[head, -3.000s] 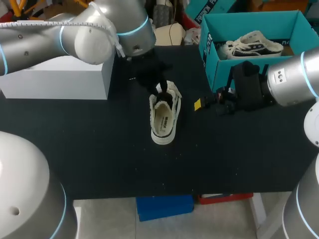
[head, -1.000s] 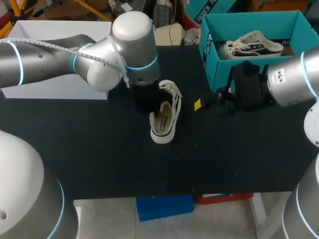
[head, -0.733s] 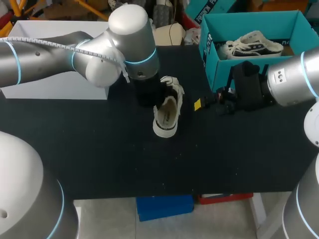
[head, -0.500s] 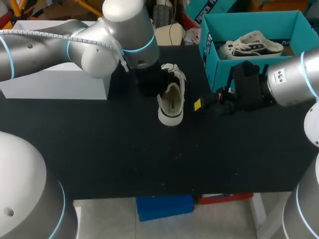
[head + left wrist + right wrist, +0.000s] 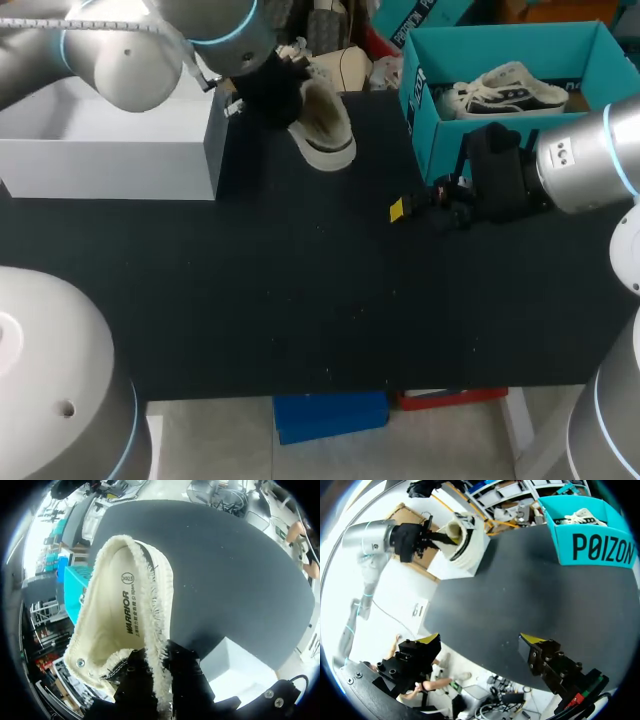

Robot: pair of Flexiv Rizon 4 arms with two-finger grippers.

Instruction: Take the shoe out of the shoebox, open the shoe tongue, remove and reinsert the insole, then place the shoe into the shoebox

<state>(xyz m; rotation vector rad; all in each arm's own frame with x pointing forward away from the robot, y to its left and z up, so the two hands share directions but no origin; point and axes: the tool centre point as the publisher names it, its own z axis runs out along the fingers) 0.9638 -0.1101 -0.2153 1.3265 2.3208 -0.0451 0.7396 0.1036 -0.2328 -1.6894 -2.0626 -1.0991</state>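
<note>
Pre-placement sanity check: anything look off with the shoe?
The shoe hangs tipped sideways in the left end effector, pinched only by its collar edge, beside the white box, away from the teal shoebox. Nothing else odd.

In the head view the fingertips of the left gripper point(image 5: 288, 92) are hidden behind the shoe point(image 5: 325, 125). In the left wrist view the shoe's collar covers them too. The shoebox point(image 5: 440, 140) wall hides part of a second shoe point(image 5: 505, 88).

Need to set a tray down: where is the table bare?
The table is bare across its middle and front, between the white box and the right gripper. The back is crowded: the left gripper holds the shoe beside the white box; the shoebox stands right.
</note>
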